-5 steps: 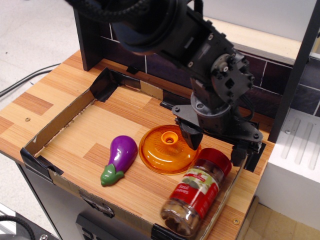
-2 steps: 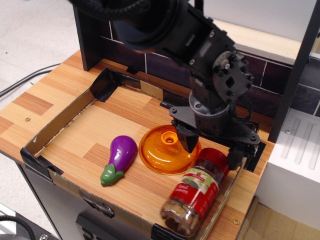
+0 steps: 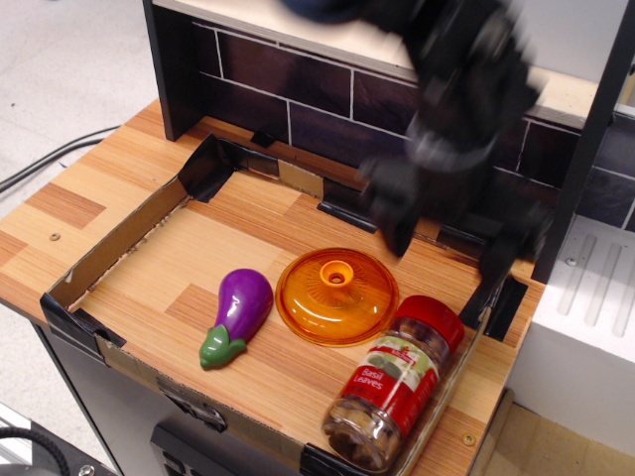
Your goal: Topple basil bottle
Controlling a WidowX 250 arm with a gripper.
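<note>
Wood-grain tabletop (image 3: 129,169) with a low cardboard-walled tray (image 3: 119,238) on it and dark brick-pattern tiles behind, pretty standard setup. So the basil bottle (image 3: 392,392) is lying on its side in the front right corner of the tray, red cap pointing toward the back, right up against the right wall and just beside the orange lid (image 3: 335,295); the purple eggplant (image 3: 236,313) sits left of that. Looks to me like the toppling part is basically done, and what's left is just getting the arm clear without clipping anything. The gripper (image 3: 451,238) hangs up above the back right of the tray, well apart from the bottle, super blurry, fingers spread and nothing between them.
</note>
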